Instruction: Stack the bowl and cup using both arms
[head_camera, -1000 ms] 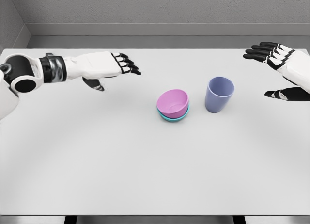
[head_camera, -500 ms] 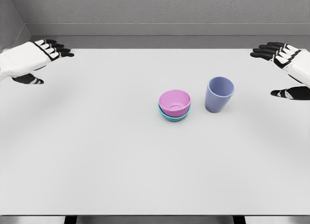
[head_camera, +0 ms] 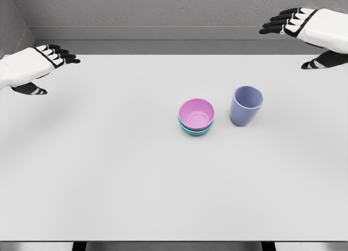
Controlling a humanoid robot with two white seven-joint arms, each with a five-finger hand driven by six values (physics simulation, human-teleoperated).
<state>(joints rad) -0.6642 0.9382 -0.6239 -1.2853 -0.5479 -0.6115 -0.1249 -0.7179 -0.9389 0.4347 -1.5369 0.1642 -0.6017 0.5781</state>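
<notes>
Raised since half a second ago, the right hand point(head_camera: 304, 25) now hovers at the far right edge of the tabletop point(head_camera: 109, 175), fingers spread and holding nothing, while the left hand point(head_camera: 32, 66) has barely shifted at the far left, equally spread and empty. Between them, the pink bowl point(head_camera: 196, 114) sits nested in the teal bowl point(head_camera: 194, 130); just beside that pair, on the right hand's side, stands the lavender cup point(head_camera: 246, 105), upright, mouth up, a smooth tapered cylinder. Below and inward of the right hand, the cup lies much nearer it than the left. All three pieces look like matte plastic.
</notes>
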